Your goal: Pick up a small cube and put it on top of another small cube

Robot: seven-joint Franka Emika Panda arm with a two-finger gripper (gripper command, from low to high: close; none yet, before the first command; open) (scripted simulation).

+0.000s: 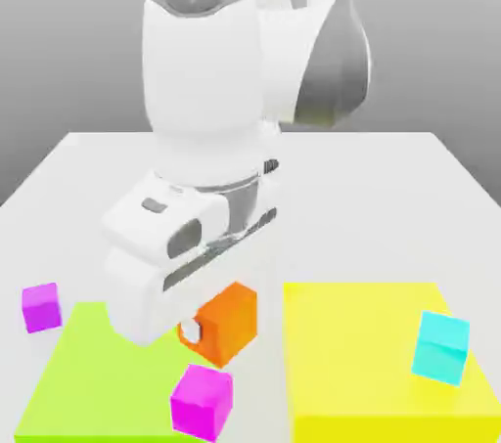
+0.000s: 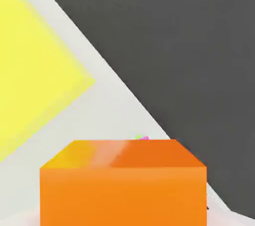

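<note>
The arm's white two-finger gripper point(image 1: 201, 326) hangs low over the white table point(image 1: 372, 197), and the small matte orange cube point(image 1: 227, 322) sits right at its fingers, turned so one upright edge faces the exterior camera. In the hand view this orange cube point(image 2: 123, 186) fills the closest part of the frame, directly under the hand. One pale fingertip point(image 1: 191, 332) shows against the cube's face in the exterior view, touching it; whether the fingers are clamped on the cube or merely beside it cannot be told.

Just below and in front of the gripper, near the camera, lies a matte magenta cube point(image 1: 203, 401), close to the orange cube but apart from it. It rests at the edge of a flat lime-green square patch point(image 1: 88, 382) that spreads beneath the gripper toward the exterior view's left. A smaller magenta cube point(image 1: 42, 307) stands on the table beyond that patch's corner, well apart from the gripper.

To the exterior view's right of the gripper lies a flat yellow square patch point(image 1: 362, 353), also seen in the hand view point(image 2: 30, 70), carrying a matte cyan cube point(image 1: 440, 347) far from the hand.
</note>
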